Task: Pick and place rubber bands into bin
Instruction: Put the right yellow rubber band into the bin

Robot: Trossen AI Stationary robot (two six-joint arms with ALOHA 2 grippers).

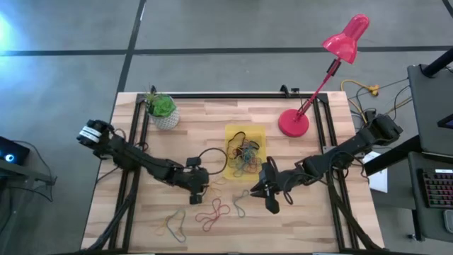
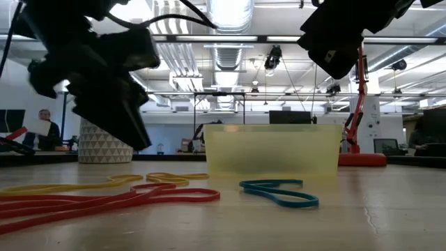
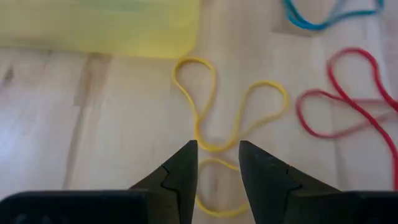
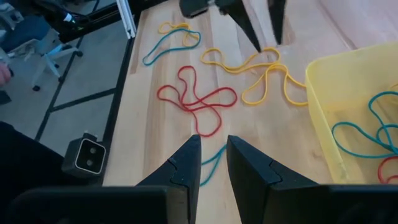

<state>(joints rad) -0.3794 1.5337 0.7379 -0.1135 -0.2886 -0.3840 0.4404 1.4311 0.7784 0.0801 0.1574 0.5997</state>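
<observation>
The left gripper (image 3: 217,163) hung with jaws slightly parted and empty, straddling a yellow rubber band (image 3: 211,118); the bin (image 3: 99,28) lay beyond — best to drop straight down, then pinch.

At about eleven o'clock on your wooden table (image 1: 212,113) sits a small white pot with a green plant (image 1: 163,110), near the back edge. Toward one o'clock you have a pink desk lamp (image 1: 333,64), its round base resting on the wood and its shade leaning out past the table's back edge. Off the table at three o'clock stands a dark desk (image 1: 433,92). In the low view, a person (image 2: 45,129) sits far back in the room at nine o'clock.
</observation>
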